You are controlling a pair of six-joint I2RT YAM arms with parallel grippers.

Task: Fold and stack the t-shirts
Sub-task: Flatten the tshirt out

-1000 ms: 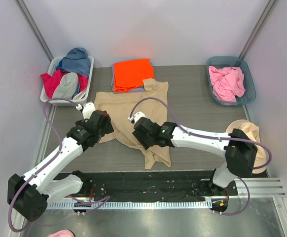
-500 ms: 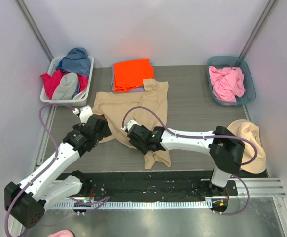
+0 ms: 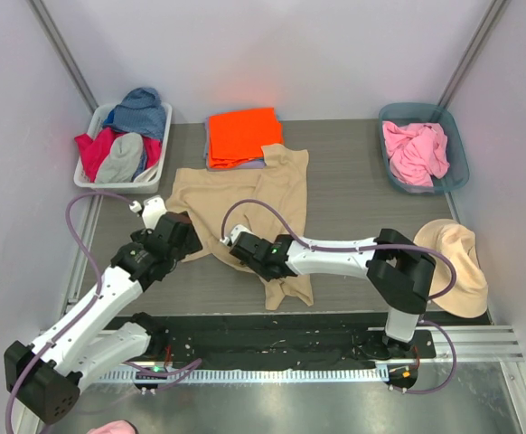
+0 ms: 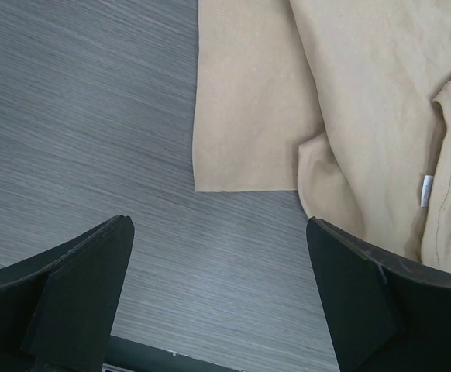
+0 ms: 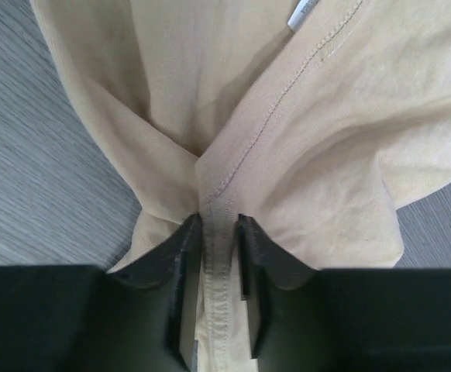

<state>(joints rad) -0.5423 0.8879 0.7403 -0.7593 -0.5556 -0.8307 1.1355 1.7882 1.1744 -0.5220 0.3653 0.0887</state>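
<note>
A tan t-shirt [image 3: 245, 194] lies rumpled in the middle of the table, one strip trailing toward the near edge. My right gripper [image 3: 245, 249] is low on its near part. In the right wrist view the right gripper [image 5: 219, 221] is closing on a stitched seam of the tan t-shirt [image 5: 326, 155], and the cloth bunches above the jaws. My left gripper [image 3: 182, 237] hangs open just left of the shirt. The left gripper [image 4: 218, 225] has bare table between its fingers, with the tan t-shirt's sleeve [image 4: 249, 101] beyond. A folded orange t-shirt [image 3: 242, 134] tops a stack at the back, with a lavender t-shirt's edge [image 3: 245, 165] showing under it.
A white basket [image 3: 89, 128] of mixed clothes stands at the back left. A teal bin [image 3: 460, 158] at the back right holds a pink t-shirt [image 3: 414, 152]. A beige sun hat [image 3: 457, 262] lies at the right edge. The black rail [image 3: 272, 339] runs along the near edge.
My right gripper came down onto the tan shirt and began closing on its seam. My left arm drew back slightly toward the near left, still open.
</note>
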